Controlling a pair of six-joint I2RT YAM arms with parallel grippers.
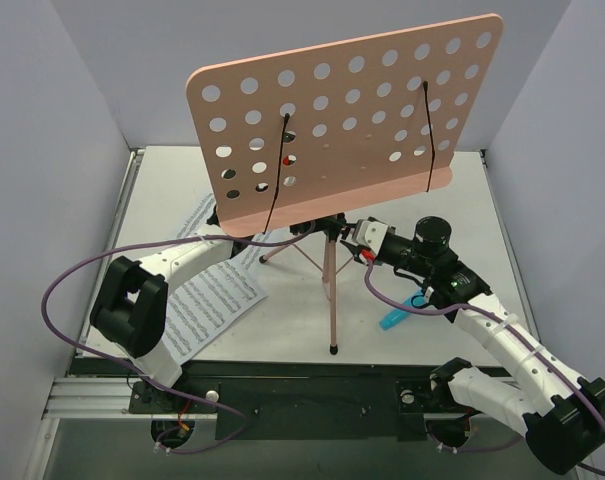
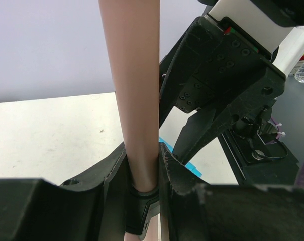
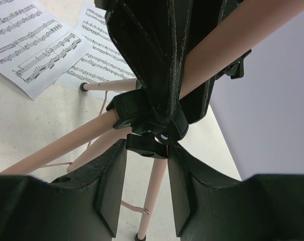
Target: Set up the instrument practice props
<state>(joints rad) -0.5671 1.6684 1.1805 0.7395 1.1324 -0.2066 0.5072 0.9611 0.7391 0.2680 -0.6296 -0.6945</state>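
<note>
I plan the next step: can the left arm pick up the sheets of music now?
Probably not yet. The left claw is closed on the pole of the pink music stand and must release it first. The sheets of music lie close beside that arm, so distance seems no problem.

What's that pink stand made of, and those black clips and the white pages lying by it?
Stand desk: looks like thin painted sheet metal in matte pink, judging by the neat punched holes and thin flat edge, though it could be plastic. Pole: smooth pink tube, probably painted metal. Page holders: thin black wire. Sheets: plain white paper, printed with music, lying flat.
</note>
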